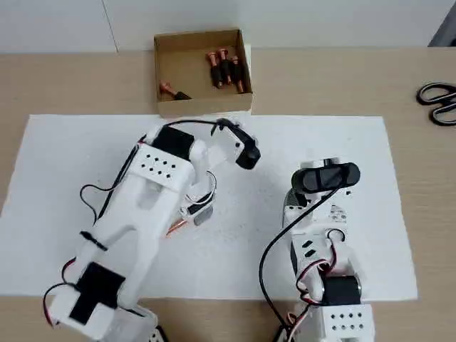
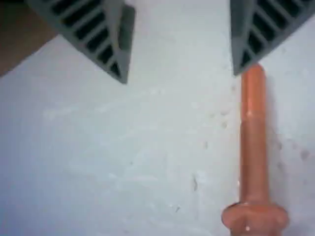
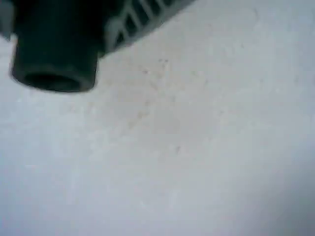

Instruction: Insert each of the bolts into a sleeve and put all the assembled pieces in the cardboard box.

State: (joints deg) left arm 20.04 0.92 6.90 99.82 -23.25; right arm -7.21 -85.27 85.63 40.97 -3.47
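- Jaws of the left gripper (image 2: 179,73) stand apart, holding nothing, low over the white paper (image 1: 342,142).
- An orange bolt (image 2: 253,147) lies flat on the paper. The tip of its shank is right at one grey ribbed finger (image 2: 251,34), and its flanged head points away from the gripper.
- In the high view the left arm reaches from the near left corner diagonally over the paper, with its wrist bent down so the gripper points at the sheet beside the bolt.
- The right gripper (image 3: 93,29) is clamped on a black sleeve (image 3: 54,59), held clear of the paper with its open end showing.
- The right arm sits folded near the front edge of the paper, with its wrist turned down.
- The cardboard box (image 1: 203,107) stands on the table (image 1: 71,78) just past the paper's far edge. Inside are several assembled pieces (image 1: 226,70) in a cluster, with one more lying apart.
- Scissors (image 1: 438,103) rest at the table's right edge.
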